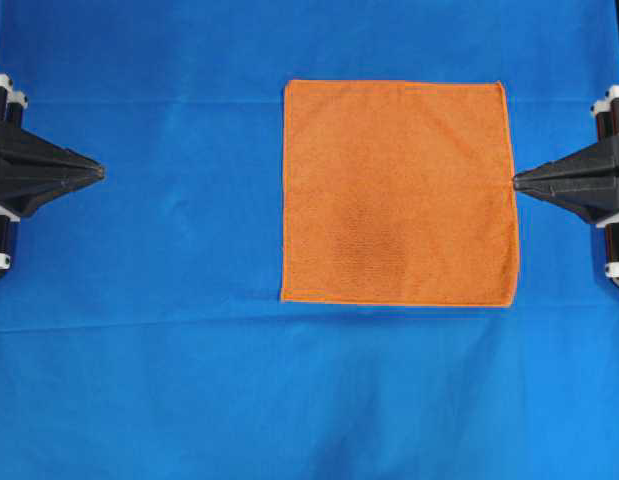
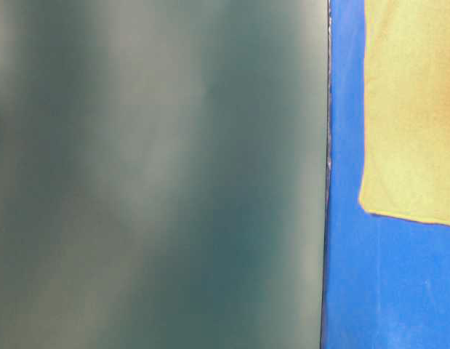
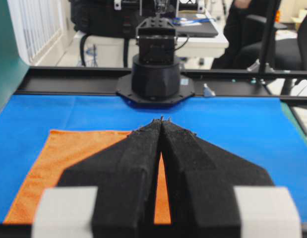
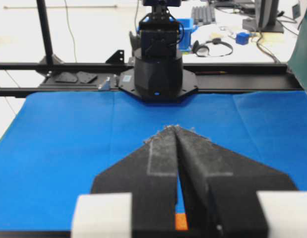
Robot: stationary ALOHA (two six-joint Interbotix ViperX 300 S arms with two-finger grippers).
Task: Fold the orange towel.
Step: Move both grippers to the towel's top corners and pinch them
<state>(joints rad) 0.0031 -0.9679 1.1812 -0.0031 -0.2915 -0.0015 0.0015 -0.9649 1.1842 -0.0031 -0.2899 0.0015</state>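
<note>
The orange towel [image 1: 398, 192] lies flat and square on the blue surface [image 1: 139, 300], toward the right side. The right gripper [image 1: 519, 182] has its tip just at the towel's right edge, so it is nearer. The left gripper [image 1: 97, 172] is well apart. Both sets of jaws are pressed together and hold nothing.

One camera looks straight down on the blue surface [image 1: 189, 380]. A low, close side camera is mostly blocked by a blurred panel [image 2: 159, 174]. Each wrist camera faces across the surface toward the opposite arm's base [image 3: 155, 74].
</note>
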